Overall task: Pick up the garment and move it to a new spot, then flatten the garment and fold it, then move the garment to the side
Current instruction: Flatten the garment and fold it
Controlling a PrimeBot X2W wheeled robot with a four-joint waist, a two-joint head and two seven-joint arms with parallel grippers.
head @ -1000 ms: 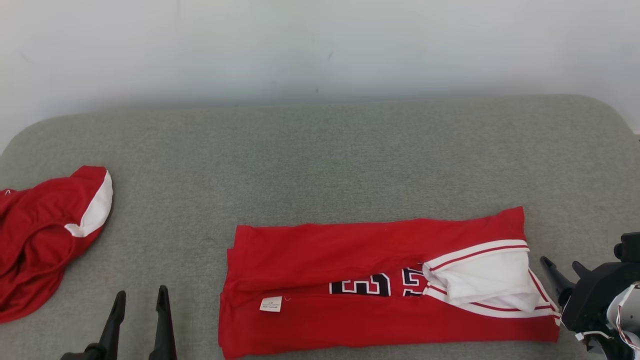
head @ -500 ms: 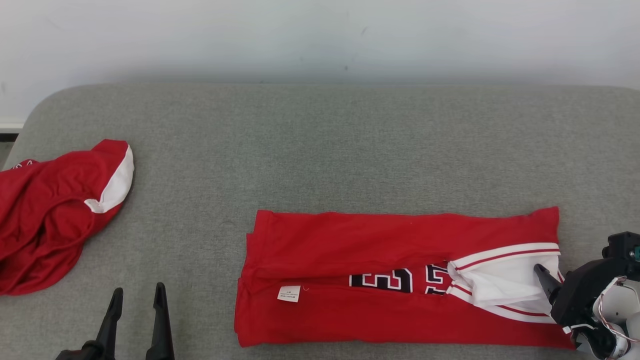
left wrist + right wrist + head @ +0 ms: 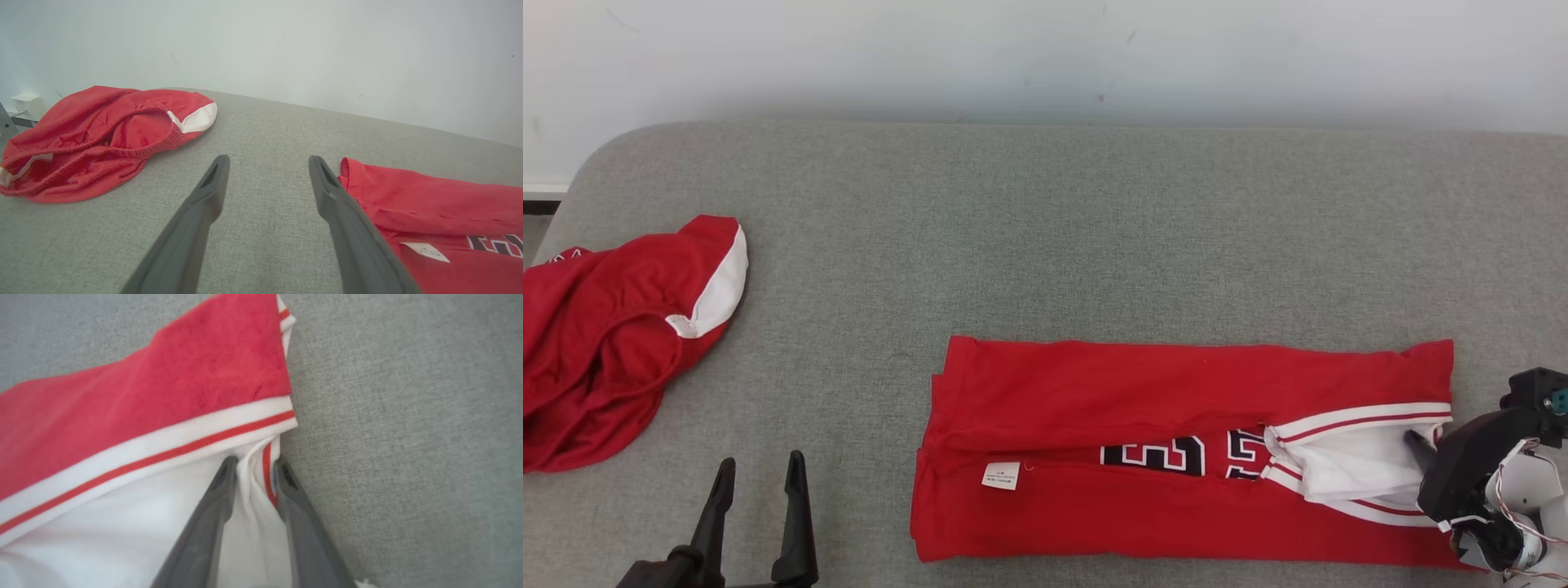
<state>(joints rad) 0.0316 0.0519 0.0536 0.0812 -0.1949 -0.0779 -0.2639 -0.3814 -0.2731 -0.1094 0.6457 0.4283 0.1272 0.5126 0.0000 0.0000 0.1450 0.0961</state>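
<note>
Two fingers of the right gripper [image 3: 255,467], just beside the folded red garment [image 3: 1143,392] a second ago, now straddle its white striped hem at the counter's [image 3: 1045,229] right end, whether clamped I cannot tell, while the left gripper [image 3: 760,474] idles spread wide, so the next fold looks about to start.

The jersey [image 3: 1094,392] is red cloth, matt and soft, with a fine knit. The trim [image 3: 163,453] at its right end is white ribbed cloth with a woven red stripe, and its small tag [image 3: 1001,475] looks papery. Under the jersey, the bench [image 3: 1045,229] is covered in grey woven cloth, matt and slightly rough. Left of the jersey, the shorts [image 3: 596,343] are the same matt red cloth, gathered along an elastic band. The left claw [image 3: 760,459] and the right claw [image 3: 256,461] have dark, matt, plastic-looking fingers. Behind the jersey, the wall [image 3: 1045,57] is smooth and matt.
</note>
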